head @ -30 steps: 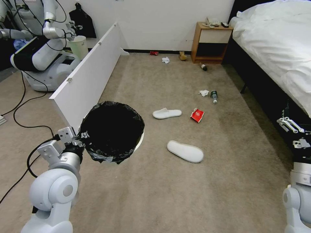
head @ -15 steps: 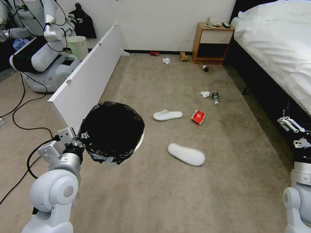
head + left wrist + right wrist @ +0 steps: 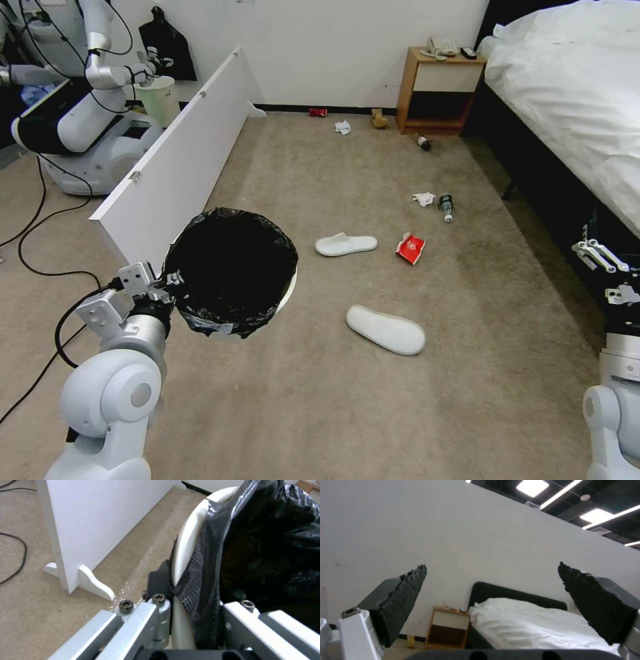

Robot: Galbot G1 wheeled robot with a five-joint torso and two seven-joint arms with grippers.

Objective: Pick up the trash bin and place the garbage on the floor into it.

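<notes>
trash bin [image 3: 230, 270]: black-lined, upright, lifted | garbage [image 3: 385, 329]: scattered on floor [image 3: 400, 400]

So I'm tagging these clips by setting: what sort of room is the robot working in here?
It looks like a bedroom, perhaps a hotel-style mock-up. There is a bed with white bedding, a wooden nightstand carrying a telephone, and slippers on the carpet.

Round white plastic bin [image 3: 288, 293] with glossy black bag liner, two white fabric slippers [image 3: 385, 329], red-white crumpled wrapper [image 3: 409, 248], beige-brown short-pile carpet [image 3: 373, 400].
</notes>
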